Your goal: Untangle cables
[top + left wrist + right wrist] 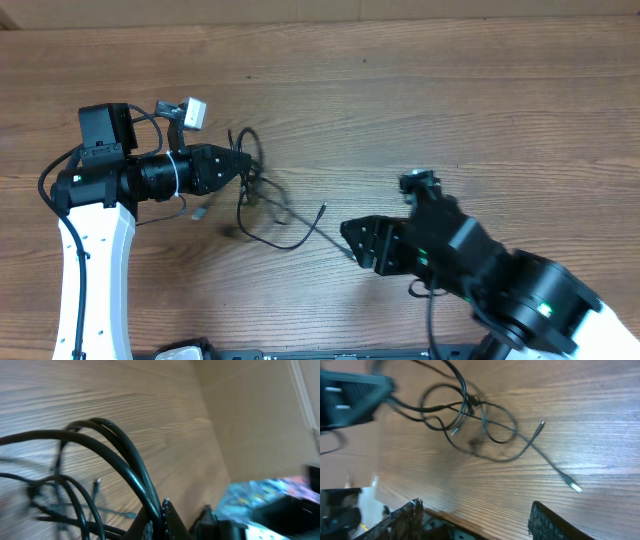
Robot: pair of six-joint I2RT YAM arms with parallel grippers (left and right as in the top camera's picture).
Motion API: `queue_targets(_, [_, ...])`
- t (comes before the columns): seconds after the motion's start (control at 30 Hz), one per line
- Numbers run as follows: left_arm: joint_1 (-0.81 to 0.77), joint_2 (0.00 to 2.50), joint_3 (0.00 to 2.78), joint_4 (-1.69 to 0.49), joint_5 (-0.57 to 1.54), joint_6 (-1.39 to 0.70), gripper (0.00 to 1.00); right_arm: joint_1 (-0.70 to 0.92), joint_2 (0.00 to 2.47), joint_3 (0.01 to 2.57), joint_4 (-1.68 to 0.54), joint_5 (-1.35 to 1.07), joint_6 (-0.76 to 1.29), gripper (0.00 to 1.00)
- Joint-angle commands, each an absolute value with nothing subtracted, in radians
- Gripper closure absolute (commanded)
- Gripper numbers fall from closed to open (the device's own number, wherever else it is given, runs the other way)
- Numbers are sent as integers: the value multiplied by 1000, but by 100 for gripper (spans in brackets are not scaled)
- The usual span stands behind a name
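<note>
Left gripper [243,163] is pinched shut on the cables [268,205], and the messy black tangle hangs from its tip above the wooden table [450,90]. Right gripper [350,245] sits beyond the tangle from the left gripper, jaws wide, holding nothing.

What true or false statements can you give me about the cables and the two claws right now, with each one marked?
1. The left claw is shut on the cables. True.
2. The right claw grips a cable end. False: it is open, with nothing between its fingers.
3. Part of the cables hangs above the wooden table. True.
4. The cables lie straight, side by side. False: they loop across each other in a tangle.
5. A silver-tipped plug hangs above the table, free of both claws. True.
</note>
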State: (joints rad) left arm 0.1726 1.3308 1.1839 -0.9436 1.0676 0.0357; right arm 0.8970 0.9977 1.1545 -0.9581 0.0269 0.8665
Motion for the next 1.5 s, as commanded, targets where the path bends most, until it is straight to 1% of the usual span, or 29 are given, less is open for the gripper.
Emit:
queue_targets(0.0, [176, 1320, 1196, -949, 1195, 109, 96, 895, 1081, 1151, -952, 31, 871, 34])
queue_targets(0.23, [176, 1320, 1196, -965, 1187, 104, 96, 895, 1193, 1151, -957, -3, 930, 33])
queue_targets(0.3, [176, 1320, 1196, -966, 1189, 76, 95, 895, 1213, 1151, -957, -1, 971, 27])
queue_targets(0.37, [176, 1320, 1196, -971, 1238, 64, 95, 895, 1233, 1151, -944, -1, 1023, 16])
queue_targets(0.4, [176, 1320, 1196, -971, 1269, 64, 96, 895, 1239, 1151, -936, -1, 1036, 15])
queue_targets(0.47, [176, 1320, 1196, -971, 1343, 64, 95, 895, 1253, 1151, -916, -1, 1052, 16])
queue_targets(0.5, [176, 1320, 1196, -971, 1373, 63, 95, 894, 1259, 1151, -908, -1, 1064, 20])
queue_targets(0.53, [176, 1320, 1196, -971, 1414, 63, 96, 894, 1265, 1151, -903, 4, 1105, 20])
queue_targets(0.63, [176, 1320, 1196, -971, 1488, 2, 96, 894, 1271, 1151, -902, 26, 1280, 20])
queue_targets(0.67, [176, 1320, 1196, -971, 1496, -36, 95, 894, 1270, 1151, -899, 36, 1340, 17])
queue_targets(0.73, [176, 1320, 1196, -971, 1494, -82, 96, 892, 1270, 1151, -878, 39, 1402, 15])
queue_targets(0.83, [176, 1320, 1196, -971, 1496, -83, 96, 883, 1270, 1151, -799, 40, 1413, 14])
queue_targets(0.93, [176, 1320, 1196, -971, 1548, -83, 96, 873, 1270, 1151, -754, 44, 1414, 14])
queue_targets(0.97, [176, 1320, 1196, -971, 1581, -83, 96, 867, 1271, 1151, -745, 46, 1414, 14])
queue_targets(1.07, [175, 1320, 1196, -971, 1581, -105, 96, 857, 1286, 1151, -717, 42, 1414, 18])
queue_targets(1.2, [175, 1320, 1196, -971, 1581, -106, 96, 857, 1322, 1151, -656, 23, 1414, 19])
queue_targets(1.3, [175, 1320, 1196, -971, 1581, -113, 95, 857, 1365, 1151, -611, -11, 1414, 25])
queue_targets(1.37, [175, 1320, 1196, -971, 1581, -113, 96, 857, 1406, 1151, -598, -36, 1436, 32])
queue_targets(1.47, [175, 1320, 1196, -971, 1581, -113, 95, 857, 1474, 1151, -588, -93, 1477, 34])
